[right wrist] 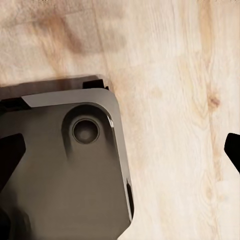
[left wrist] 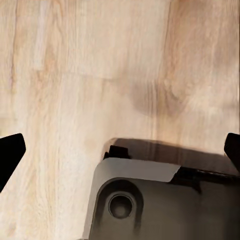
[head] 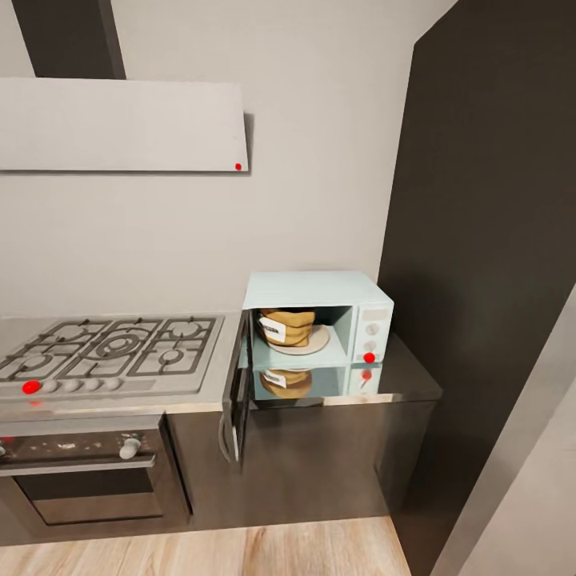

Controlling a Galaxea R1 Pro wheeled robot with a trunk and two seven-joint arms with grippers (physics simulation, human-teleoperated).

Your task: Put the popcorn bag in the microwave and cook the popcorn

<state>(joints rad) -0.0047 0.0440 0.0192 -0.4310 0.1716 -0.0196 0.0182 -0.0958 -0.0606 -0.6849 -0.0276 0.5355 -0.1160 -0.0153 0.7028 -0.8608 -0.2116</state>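
Observation:
The pale mint-blue microwave point(head: 320, 290) stands on the glossy countertop point(head: 408, 382) with its dark door point(head: 238, 392) swung wide open to the left. Inside it the tan popcorn bag point(head: 290, 326) sits on the round white plate point(head: 316, 344), white label facing out; the worktop mirrors both. In the left wrist view my left gripper point(left wrist: 120, 152) hangs open over the wood floor point(left wrist: 100, 75), its black fingertips point(left wrist: 10, 155) far apart. My right gripper point(right wrist: 120, 155) is likewise open above the floor, with nothing between its fingers point(right wrist: 233, 150).
A silver gas hob point(head: 112, 348) lies left of the microwave, above a dark built-in oven point(head: 80, 472). A grey hood point(head: 120, 124) hangs over it. A tall dark cabinet point(head: 488, 240) rises right of the microwave. My dark grey base point(right wrist: 60, 170) shows under both wrists.

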